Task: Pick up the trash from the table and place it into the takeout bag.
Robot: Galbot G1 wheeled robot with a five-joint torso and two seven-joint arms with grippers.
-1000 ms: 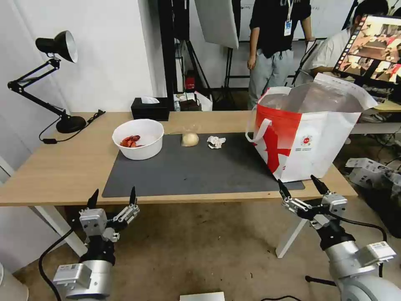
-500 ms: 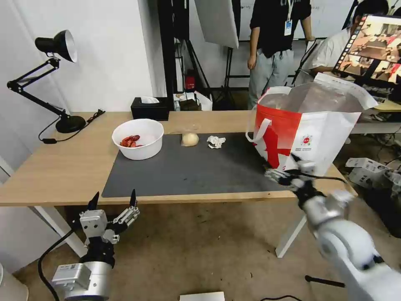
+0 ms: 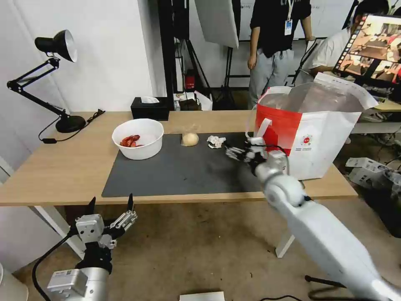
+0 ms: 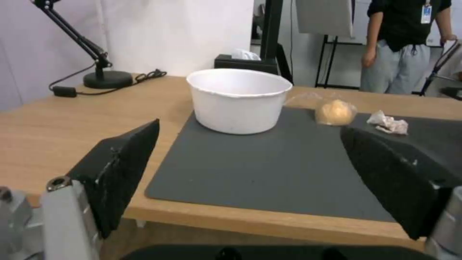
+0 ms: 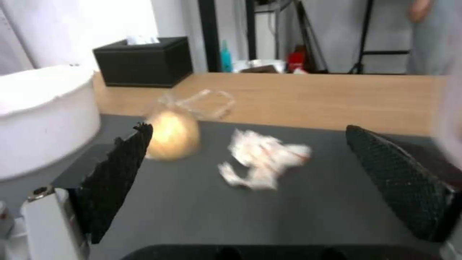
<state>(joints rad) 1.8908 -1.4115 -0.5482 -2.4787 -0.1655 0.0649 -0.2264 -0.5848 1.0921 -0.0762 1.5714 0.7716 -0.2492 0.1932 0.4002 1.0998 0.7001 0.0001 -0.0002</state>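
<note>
Fingers spread wide, the right gripper (image 3: 234, 153) lines up on the crumpled tissue (image 3: 216, 141); left gripper (image 3: 109, 205), also open, idles in front of the table (image 3: 62, 167).

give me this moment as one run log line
right gripper: open, over mat by crumpled tissue | left gripper: open, parked in front of table edge

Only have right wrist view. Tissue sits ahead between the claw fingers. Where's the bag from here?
Observer: The takeout bag stands open at the table's right end, just right of the right claw.
Operator: Anything in the bowl? I only see its side.
Observer: Red shells lie inside the white bowl.
Operator: Left arm?
Observer: The left claw is held open in front of the table's near edge, on the left.
</note>
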